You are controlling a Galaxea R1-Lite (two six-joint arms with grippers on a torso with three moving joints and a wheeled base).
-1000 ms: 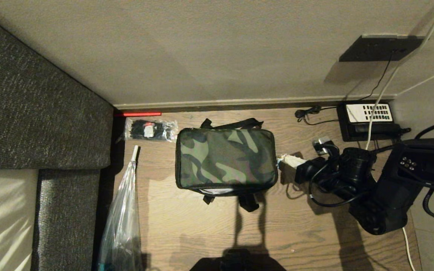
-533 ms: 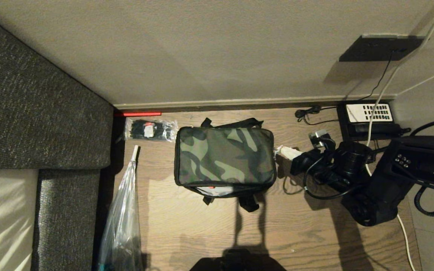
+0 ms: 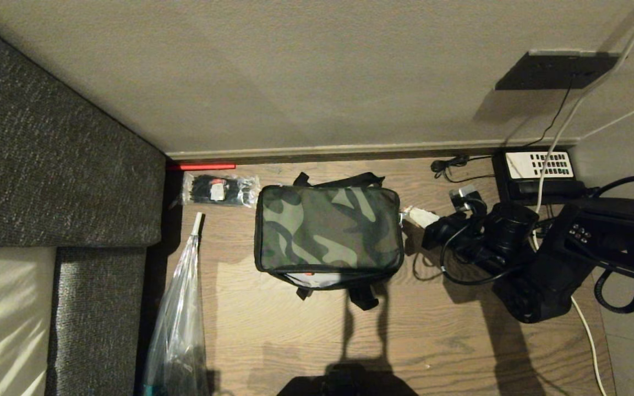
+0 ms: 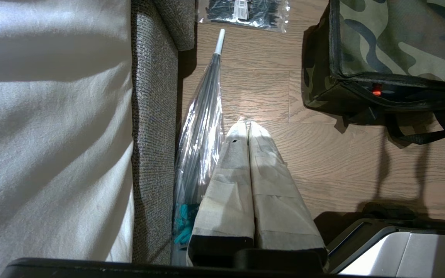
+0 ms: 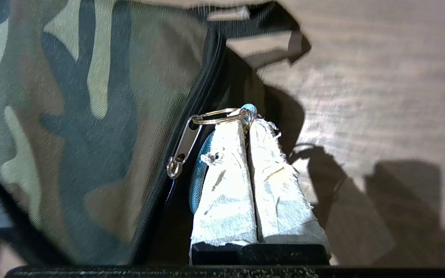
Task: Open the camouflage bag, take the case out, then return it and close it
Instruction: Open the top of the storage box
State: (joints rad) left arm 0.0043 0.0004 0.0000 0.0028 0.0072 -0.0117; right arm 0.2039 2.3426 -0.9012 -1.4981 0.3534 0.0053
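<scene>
One camouflage bag [image 3: 328, 229] sits right at my R gripper [image 5: 248, 116], which is clamped on the bag's light blue zipper clip [image 5: 198, 181]. Risk: thin clip slips from the pads, or the light bag drags w/ the pull. One ring [image 5: 218, 116], two straps. L gripper [image 4: 245, 127] parked, closed empty.

You have one camouflage bag [image 3: 328, 228], one packet of cable ties [image 3: 219, 190], one telephone [image 3: 537, 173], one wrapped umbrella [image 3: 179, 313] and two grippers (left [image 4: 247, 125], right [image 5: 247, 123]) in view
</scene>
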